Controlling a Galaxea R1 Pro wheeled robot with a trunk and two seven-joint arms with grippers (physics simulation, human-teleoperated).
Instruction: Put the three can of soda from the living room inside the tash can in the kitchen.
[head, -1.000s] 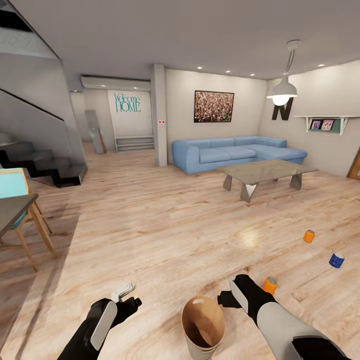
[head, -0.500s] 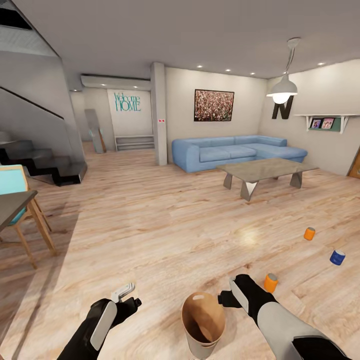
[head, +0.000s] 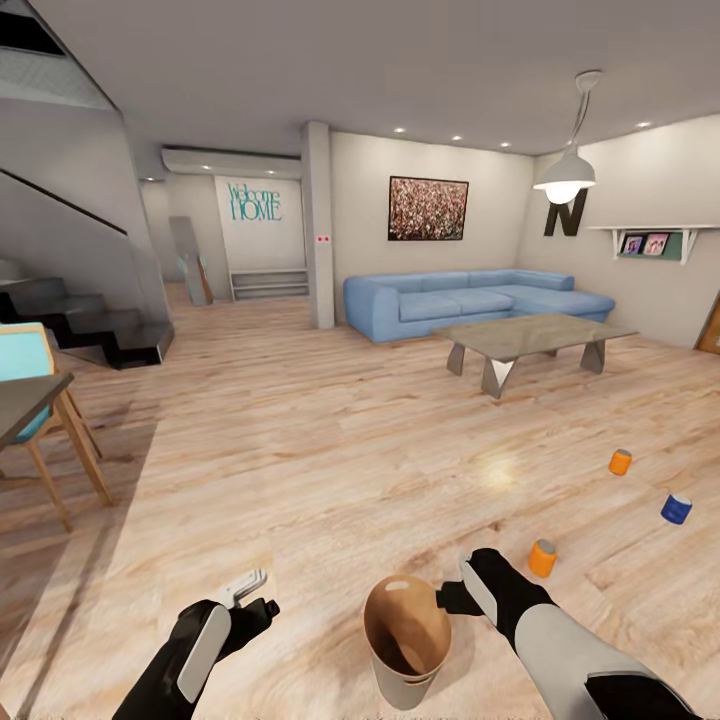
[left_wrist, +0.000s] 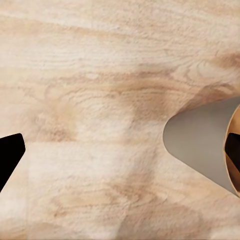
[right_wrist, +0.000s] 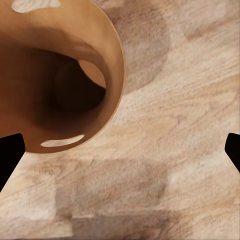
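Here the small grey tapered bin with brown inner wall (head: 405, 640) stands on the wood floor between both lowered arms; three soda cans, two orange (head: 542, 558) (head: 620, 461) and one dark blue (head: 676, 508), lie ahead-right. Judged step: approach; next, reach the nearest can. Right pincer (head: 447, 598) and left pincer (head: 247, 590) appear open, empty.

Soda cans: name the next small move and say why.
Probably roll the base a little forward and right toward the nearest orange can. It stands on the wood floor just past the right end effector, whose fingers look spread with nothing between them; the bin sits close by.
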